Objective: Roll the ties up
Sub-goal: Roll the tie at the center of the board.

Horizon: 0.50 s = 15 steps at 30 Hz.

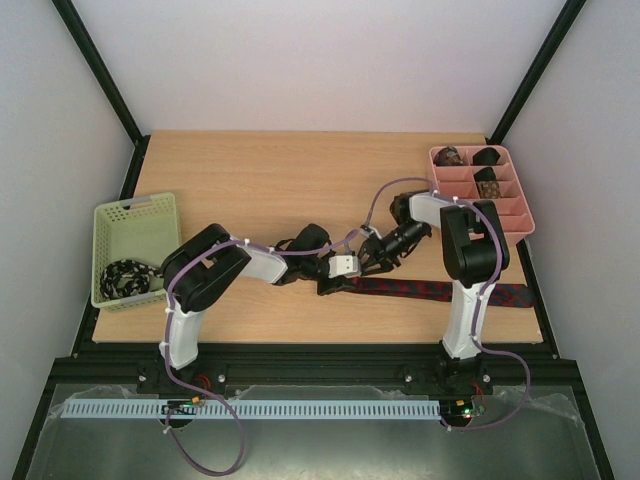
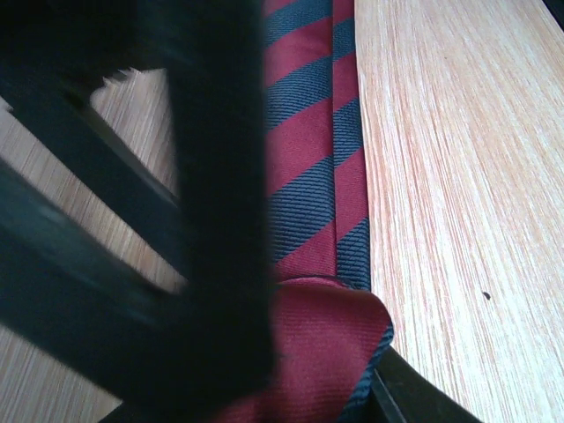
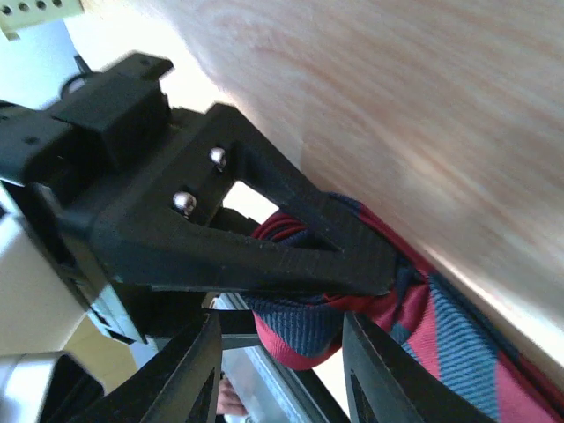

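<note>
Fingers of left gripper (image 2: 339, 357) clamped on fold of red striped tie (image 2: 308, 159), right gripper (image 3: 282, 374) spread alongside

Bench (image 1: 300, 190): pale wood-grain top, matte, fills the middle of the top view; the same grain shows close up in both wrist views.
Back wall (image 1: 320, 60): plain white.
Side walls: white panels, left (image 1: 50, 150) and right (image 1: 590, 150).
Frame posts (image 1: 95, 65): black, slanting up at both rear corners.
Front rail (image 1: 320, 355): black, runs along the bench's near edge.
Slotted strip (image 1: 300, 409): white, lies across below the rail.
Lowest area: grey, detail unclear.
Light: soft, even; bright glare on the wood in the right wrist view.
</note>
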{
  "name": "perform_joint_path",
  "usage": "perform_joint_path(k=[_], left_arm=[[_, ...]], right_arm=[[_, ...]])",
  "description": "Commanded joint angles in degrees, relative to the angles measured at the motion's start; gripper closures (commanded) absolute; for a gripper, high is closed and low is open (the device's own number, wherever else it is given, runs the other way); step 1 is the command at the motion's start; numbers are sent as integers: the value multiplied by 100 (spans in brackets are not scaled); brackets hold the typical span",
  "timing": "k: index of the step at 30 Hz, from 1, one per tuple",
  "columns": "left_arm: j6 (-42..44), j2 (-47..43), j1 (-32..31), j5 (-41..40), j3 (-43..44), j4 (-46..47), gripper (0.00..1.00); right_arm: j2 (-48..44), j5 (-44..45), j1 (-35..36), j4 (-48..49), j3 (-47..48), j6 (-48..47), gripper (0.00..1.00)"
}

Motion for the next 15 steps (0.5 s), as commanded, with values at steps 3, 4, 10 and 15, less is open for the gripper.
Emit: perform_joint_path(k=[3, 4, 10, 15], left_arm=[[21, 429, 85, -695, -157, -1272, 71], [9, 427, 81, -688, -157, -1273, 71], [-6, 425, 79, -701, -152, -1265, 70], [-176, 290, 162, -570, -149, -1118, 53]], right_arm=[[-38, 211, 197, -72, -377, 126, 61], [-45, 252, 209, -26, -401, 150, 61], [-70, 559, 247, 310, -422, 363, 97], [-1, 1064, 169, 442, -679, 289, 99]])
